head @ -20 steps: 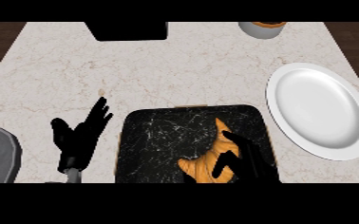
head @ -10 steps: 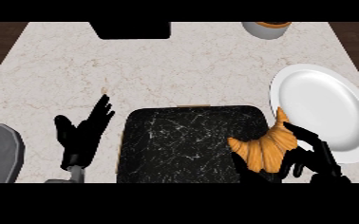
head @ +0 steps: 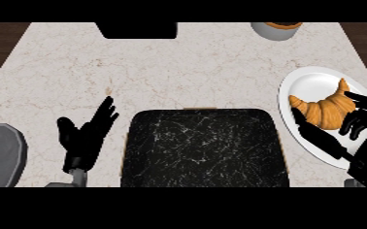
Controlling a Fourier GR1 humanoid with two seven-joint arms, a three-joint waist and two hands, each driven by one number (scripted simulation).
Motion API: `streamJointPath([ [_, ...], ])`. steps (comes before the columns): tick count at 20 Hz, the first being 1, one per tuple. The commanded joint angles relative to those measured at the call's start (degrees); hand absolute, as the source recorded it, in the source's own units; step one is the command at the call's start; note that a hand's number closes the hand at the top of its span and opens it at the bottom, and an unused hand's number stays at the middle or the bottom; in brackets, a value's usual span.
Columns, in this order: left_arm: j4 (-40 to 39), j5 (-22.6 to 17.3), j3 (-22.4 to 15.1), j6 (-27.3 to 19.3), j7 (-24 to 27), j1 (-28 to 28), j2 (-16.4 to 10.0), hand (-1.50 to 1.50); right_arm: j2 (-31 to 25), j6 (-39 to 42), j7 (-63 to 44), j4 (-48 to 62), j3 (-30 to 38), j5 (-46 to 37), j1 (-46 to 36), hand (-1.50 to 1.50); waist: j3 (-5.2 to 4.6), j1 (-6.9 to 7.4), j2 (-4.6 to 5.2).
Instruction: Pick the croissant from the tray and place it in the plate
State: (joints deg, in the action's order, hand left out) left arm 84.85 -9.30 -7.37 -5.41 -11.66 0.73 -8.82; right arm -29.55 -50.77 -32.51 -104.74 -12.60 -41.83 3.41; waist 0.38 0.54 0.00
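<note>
head view: croissant (head: 321, 110) over the plate (head: 309, 80), placing step in hand.
my right hand (head: 326, 143) has its fingers (head: 356, 122) curled round the croissant, which lies over the plate's middle, clear of the black tray (head: 204, 148); i can't tell if it touches the plate. next, i judge, a small lowering, then spreading the fingers. left hand (head: 84, 135) rests open, fingers straight, over the desk (head: 179, 73) left of the tray.

Bright, even light, pale counter (head: 179, 73) uniformly lit, plate (head: 308, 83) rim softly shaded grey
</note>
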Motion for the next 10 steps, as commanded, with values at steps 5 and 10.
streamJointPath([
  [5,-4.43,1.57,-0.31,0.13,1.33,-0.44,0.93,0.0,-5.77,0.25,23.16,21.12,9.93,27.17,-9.22,1.5,-0.18,0.11,0.34],
  [10,-4.49,-0.55,1.4,3.23,1.52,0.83,-1.12,0.0,-5.45,9.09,25.41,34.82,13.79,32.47,-13.38,1.5,-0.26,0.95,0.62],
])
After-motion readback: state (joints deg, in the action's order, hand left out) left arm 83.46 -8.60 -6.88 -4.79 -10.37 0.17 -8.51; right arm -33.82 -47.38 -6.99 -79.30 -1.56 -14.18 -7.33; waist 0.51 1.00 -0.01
